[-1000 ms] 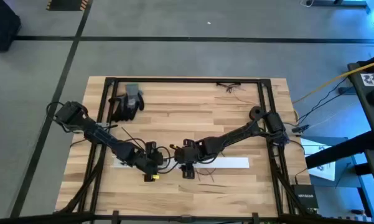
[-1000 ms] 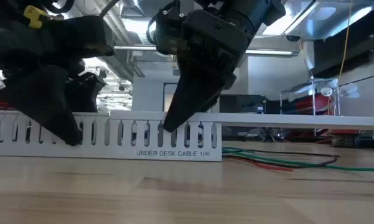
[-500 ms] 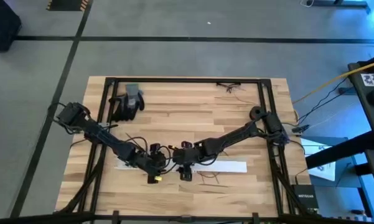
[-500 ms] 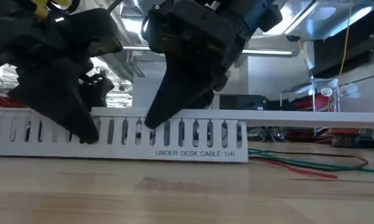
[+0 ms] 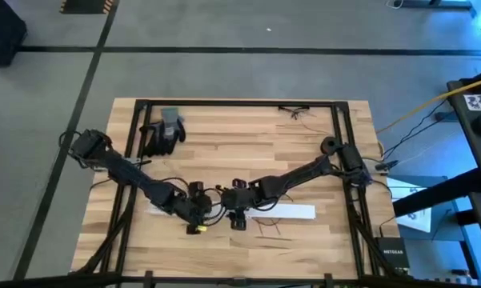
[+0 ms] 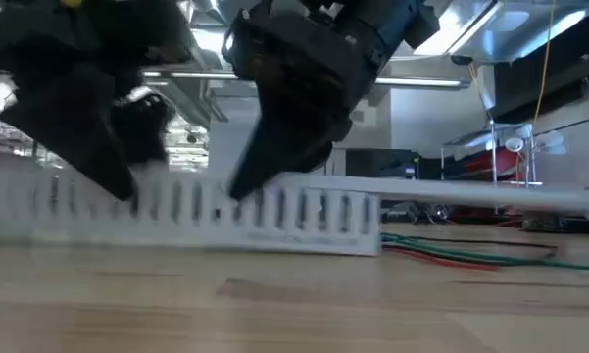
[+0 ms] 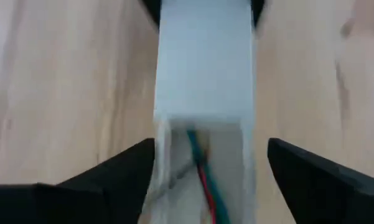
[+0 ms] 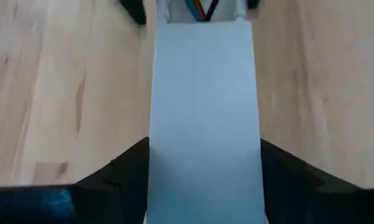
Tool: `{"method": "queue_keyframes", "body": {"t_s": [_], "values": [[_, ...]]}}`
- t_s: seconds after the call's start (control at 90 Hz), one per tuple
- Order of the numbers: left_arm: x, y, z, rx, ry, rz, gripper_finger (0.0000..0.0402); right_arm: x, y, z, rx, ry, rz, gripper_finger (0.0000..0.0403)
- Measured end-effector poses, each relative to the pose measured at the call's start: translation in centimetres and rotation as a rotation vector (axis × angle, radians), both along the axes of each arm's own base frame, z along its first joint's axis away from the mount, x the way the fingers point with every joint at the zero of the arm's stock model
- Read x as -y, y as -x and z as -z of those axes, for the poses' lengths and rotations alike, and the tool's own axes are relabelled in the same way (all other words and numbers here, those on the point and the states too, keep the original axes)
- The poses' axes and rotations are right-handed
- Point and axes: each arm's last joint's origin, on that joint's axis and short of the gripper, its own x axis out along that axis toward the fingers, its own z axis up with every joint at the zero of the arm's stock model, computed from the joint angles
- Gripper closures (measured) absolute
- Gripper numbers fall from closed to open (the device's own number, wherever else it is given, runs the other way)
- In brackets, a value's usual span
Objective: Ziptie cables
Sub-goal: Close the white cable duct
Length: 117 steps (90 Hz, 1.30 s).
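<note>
Cables (image 7: 199,171) lie inside the white slotted cable duct (image 8: 204,112). Left end effector (image 7: 205,180) straddles it, fingers spread, released; right end effector grips its cover by the sides.

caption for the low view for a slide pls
Both arms' jaws reach down onto a white slotted cable duct on the wooden table, green and red cables trailing out.

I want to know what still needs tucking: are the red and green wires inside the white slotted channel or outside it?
Both. In the left wrist view the red and green wires run inside the white channel; in the low view a stretch trails out onto the table.
</note>
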Motion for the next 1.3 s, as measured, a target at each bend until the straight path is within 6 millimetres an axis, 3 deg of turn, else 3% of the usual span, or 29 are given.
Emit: {"method": "queue_keyframes", "body": {"t_s": [0.2,0.4,0.656,0.756,0.822,1.067,1.3], "values": [[0.1,1.1,0.0,-0.042,-0.044,-0.022,0.0096,0.0,0.0,0.0,-0.003,-0.007,-0.005,0.0173],[-0.2,1.4,1.7,0.022,-0.003,-0.024,0.0101,0.0,0.0,0.0,-0.001,-0.010,-0.007,0.0173],[-0.3,1.5,3.3,0.128,0.068,-0.014,0.0202,-0.1,-0.1,-0.1,0.023,-0.024,-0.017,0.0173],[-0.4,1.1,3.8,0.122,0.082,-0.021,0.0218,-0.2,-0.3,-0.1,0.046,-0.031,-0.018,0.0173],[-0.3,0.3,3.8,0.172,0.113,-0.019,0.0217,-0.4,-1.0,0.0,0.111,-0.051,-0.019,0.0173],[-0.4,-0.4,3.6,0.208,0.119,0.007,0.0184,-0.4,-1.0,0.6,0.087,-0.064,0.005,0.0173],[-0.4,-0.7,3.1,0.207,0.119,0.026,0.0123,-0.4,-1.2,0.6,0.094,-0.064,0.000,0.0173]]}}
